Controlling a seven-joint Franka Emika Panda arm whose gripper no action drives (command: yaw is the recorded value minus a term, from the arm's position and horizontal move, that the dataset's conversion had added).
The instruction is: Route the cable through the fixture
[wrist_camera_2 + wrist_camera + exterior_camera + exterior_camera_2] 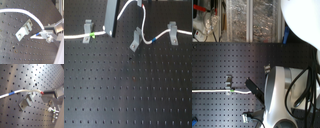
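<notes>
Item: cable (144,22), white, pinched in my gripper (140,4) at 12 o'clock of first exterior view.
Item: clip (136,40), just below cable's loop, cable not yet in notch.
Handling: lower cable slowly, aligned over notch, avoid snagging.

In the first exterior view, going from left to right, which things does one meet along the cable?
Left clip → green band → grey bar → fixture → blue band → right clip, all along the cable.
</notes>
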